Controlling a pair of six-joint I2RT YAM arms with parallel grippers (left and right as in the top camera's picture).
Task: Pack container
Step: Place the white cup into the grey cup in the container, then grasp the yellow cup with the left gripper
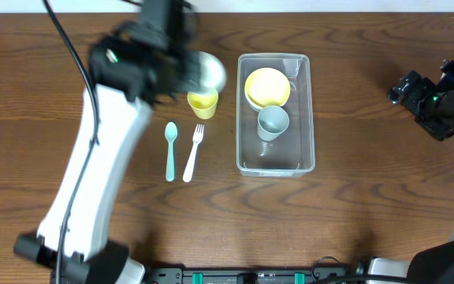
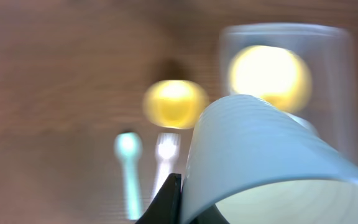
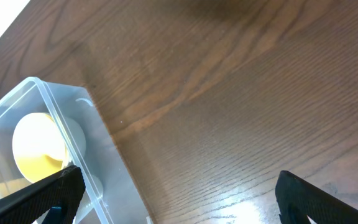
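We hold a pale cup [image 2: 272,162] in the left claw [image 1: 181,69], just left of the container [image 1: 241,118], which sits toward the far edge of the counter [image 1: 353,213], long axis far-to-near. The right claw [image 3: 179,205], wide, is farther.

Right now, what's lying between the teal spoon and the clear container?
Only the white fork, lying right beside the teal spoon. From the fork to the container the table is bare. The overhead view shows this.
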